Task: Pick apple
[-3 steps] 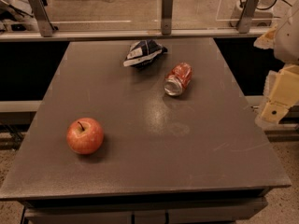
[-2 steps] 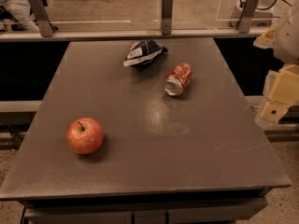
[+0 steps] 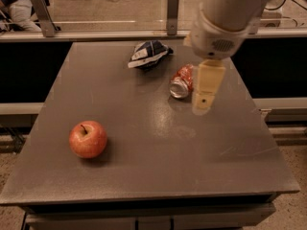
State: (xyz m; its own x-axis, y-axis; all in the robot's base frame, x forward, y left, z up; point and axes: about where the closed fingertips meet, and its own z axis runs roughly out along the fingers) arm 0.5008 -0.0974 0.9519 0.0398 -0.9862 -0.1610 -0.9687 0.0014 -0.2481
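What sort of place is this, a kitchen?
Probably a robot test area, not a kitchen: a plain grey table holds an apple, a crushed can and a crumpled bag. The claw hangs beside the can, and a glass railing stands behind.

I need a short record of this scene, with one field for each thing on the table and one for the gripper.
table: grey top
apple: red, stem up, front left, untouched
can: red, crushed, on its side, toward the back
bag: crumpled, dark and white, back, left of the can
gripper: over the table, right of the can, far from the apple
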